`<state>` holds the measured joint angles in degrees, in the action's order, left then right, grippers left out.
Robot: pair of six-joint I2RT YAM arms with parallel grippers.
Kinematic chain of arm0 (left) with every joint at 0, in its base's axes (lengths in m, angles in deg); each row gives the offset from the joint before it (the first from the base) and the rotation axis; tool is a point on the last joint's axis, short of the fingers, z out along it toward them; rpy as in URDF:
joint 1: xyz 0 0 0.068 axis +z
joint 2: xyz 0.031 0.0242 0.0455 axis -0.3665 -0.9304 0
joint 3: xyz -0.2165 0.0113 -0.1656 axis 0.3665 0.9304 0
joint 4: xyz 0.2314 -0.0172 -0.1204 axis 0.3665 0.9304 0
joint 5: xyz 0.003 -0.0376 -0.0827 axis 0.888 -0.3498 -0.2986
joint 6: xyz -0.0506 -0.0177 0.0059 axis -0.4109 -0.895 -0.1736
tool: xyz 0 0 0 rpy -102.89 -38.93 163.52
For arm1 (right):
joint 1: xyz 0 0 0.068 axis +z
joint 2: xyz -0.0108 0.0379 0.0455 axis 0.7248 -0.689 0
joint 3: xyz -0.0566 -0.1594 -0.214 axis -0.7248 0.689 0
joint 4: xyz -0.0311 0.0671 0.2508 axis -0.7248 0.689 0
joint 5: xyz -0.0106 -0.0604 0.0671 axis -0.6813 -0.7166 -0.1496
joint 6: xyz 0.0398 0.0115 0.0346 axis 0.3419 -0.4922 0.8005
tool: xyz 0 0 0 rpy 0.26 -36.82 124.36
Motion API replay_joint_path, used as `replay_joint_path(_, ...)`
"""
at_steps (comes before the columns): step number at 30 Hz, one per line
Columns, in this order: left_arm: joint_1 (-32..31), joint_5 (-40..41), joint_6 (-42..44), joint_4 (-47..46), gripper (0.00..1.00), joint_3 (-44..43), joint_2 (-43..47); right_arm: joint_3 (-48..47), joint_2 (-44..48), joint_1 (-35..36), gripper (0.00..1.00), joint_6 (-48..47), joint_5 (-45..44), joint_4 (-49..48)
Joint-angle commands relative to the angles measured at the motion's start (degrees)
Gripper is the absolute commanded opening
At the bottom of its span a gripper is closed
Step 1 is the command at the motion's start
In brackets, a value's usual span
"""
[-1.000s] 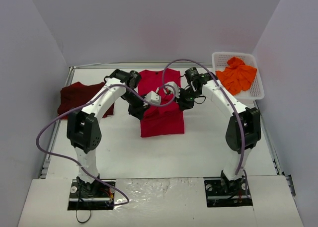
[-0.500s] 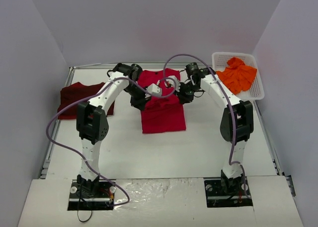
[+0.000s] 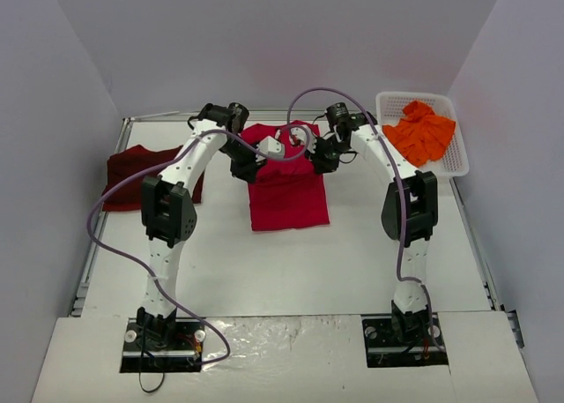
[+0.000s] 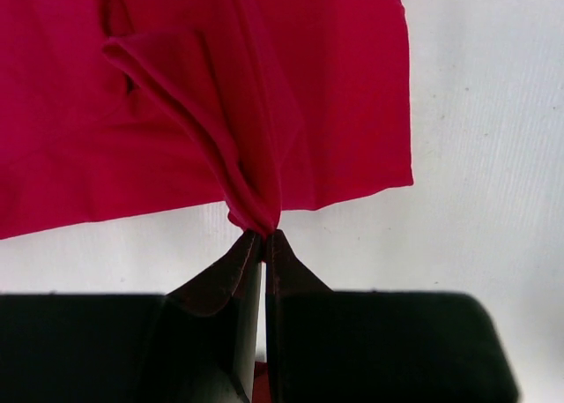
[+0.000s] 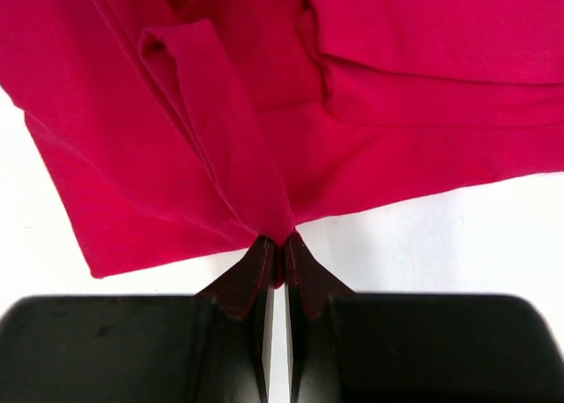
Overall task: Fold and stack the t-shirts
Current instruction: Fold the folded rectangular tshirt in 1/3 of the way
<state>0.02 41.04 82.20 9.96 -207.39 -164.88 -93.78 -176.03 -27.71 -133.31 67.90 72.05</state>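
Note:
A bright red t-shirt (image 3: 288, 196) lies in the middle of the table, its far part lifted. My left gripper (image 3: 249, 163) is shut on a pinched fold of the red t-shirt (image 4: 256, 121) at its left far side. My right gripper (image 3: 319, 156) is shut on a fold of the same red t-shirt (image 5: 291, 94) at its right far side. A dark maroon t-shirt (image 3: 137, 172) lies flat at the left. An orange t-shirt (image 3: 421, 131) is crumpled in the basket at the right.
The white lattice basket (image 3: 458, 160) stands at the far right corner. A metal rail (image 3: 119, 143) borders the table's left and far edges. Purple cables (image 3: 115, 218) loop from both arms over the table.
Both grippers have carried the red t-shirt's held folds further away from the bases, and the arms have stretched out. The shirt's near edge has slid a little that way.

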Motion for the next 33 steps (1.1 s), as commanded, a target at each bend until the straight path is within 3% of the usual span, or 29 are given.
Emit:
replay_joint_path(1, 0.82, 0.16, 1.67, 11.61, 0.02, -3.29, -0.69, -3.09, -1.8, -0.72, 0.0, -0.95, 1.34, 1.32)
replay_joint_path(15, 1.08, 0.51, 0.35, 10.12, 0.02, -6.63, -6.15, -7.84, -8.91, -2.48, 0.0, -1.31, 2.05, 0.53)
replay_joint_path(18, 1.17, 0.95, -0.08, 9.16, 0.04, -6.55, -6.24, -8.72, -10.15, -2.66, 0.12, -1.04, 2.05, 0.35)
replay_joint_path(20, 1.43, 1.21, -0.18, 8.28, 0.17, -6.02, -6.24, -9.16, -10.85, -2.92, 0.36, -0.61, 2.31, 0.18)
replay_joint_path(23, 1.61, 1.48, -0.79, 6.61, 0.31, -5.67, -5.97, -9.51, -11.29, -3.01, 0.46, 0.97, 2.57, -1.23)
replay_joint_path(24, 1.61, 1.65, -1.49, 6.08, 0.39, -5.67, -5.97, -9.6, -11.29, -3.01, 0.47, 1.15, 2.66, -1.75)
replay_joint_path(27, 1.61, 1.74, -2.63, 3.97, 0.43, -5.93, -5.36, -9.86, -11.03, -3.01, 0.52, 2.38, 2.66, -3.07)
replay_joint_path(33, 1.61, 3.23, -5.7, 0.9, 0.55, -8.83, -4.66, -12.85, -10.5, -3.01, 0.53, 5.28, 1.35, -4.66)
